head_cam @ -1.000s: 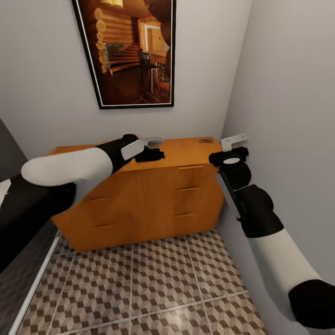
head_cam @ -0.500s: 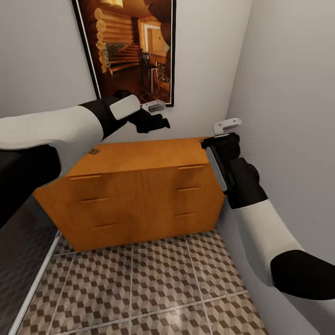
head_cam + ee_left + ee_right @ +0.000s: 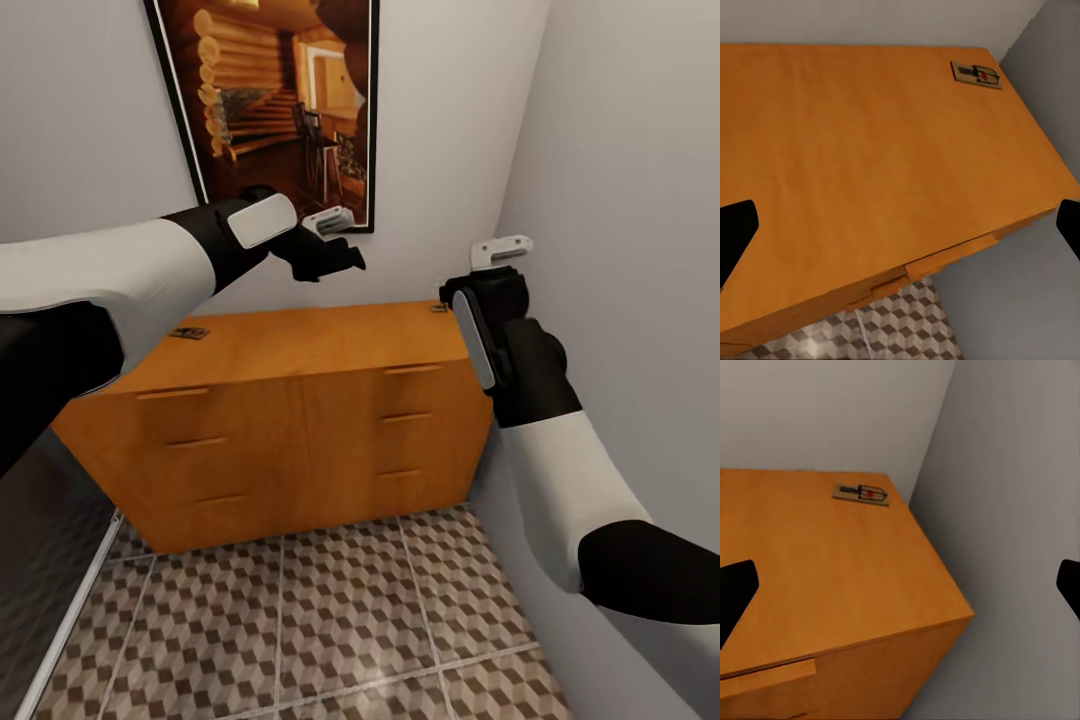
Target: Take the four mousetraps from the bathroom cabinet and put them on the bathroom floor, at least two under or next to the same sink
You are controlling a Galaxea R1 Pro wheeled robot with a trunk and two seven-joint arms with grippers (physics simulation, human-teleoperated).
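Observation:
The orange-brown cabinet (image 3: pixel 300 400) stands against the back wall in the corner. One mousetrap (image 3: pixel 188 333) lies near the left end of its top. A second mousetrap (image 3: pixel 438 307) lies in the back right corner of the top, also seen in the left wrist view (image 3: pixel 976 74) and in the right wrist view (image 3: pixel 861 494). My left gripper (image 3: pixel 335 250) hangs above the cabinet top, open and empty (image 3: pixel 900 232). My right gripper (image 3: pixel 490 275) hovers over the cabinet's right end, open and empty (image 3: pixel 900 592). The bathroom floor (image 3: pixel 300 620) spreads in front of the cabinet.
A framed picture (image 3: pixel 280 110) hangs on the back wall just behind my left gripper. The grey side wall (image 3: pixel 640 250) runs close along my right arm. A dark panel with a pale edge strip (image 3: pixel 60 620) borders the floor on the left.
My left arm has lifted from the cabinet top to in front of the picture, uncovering the left mousetrap. My right gripper has risen a little. The camera has shifted slightly.

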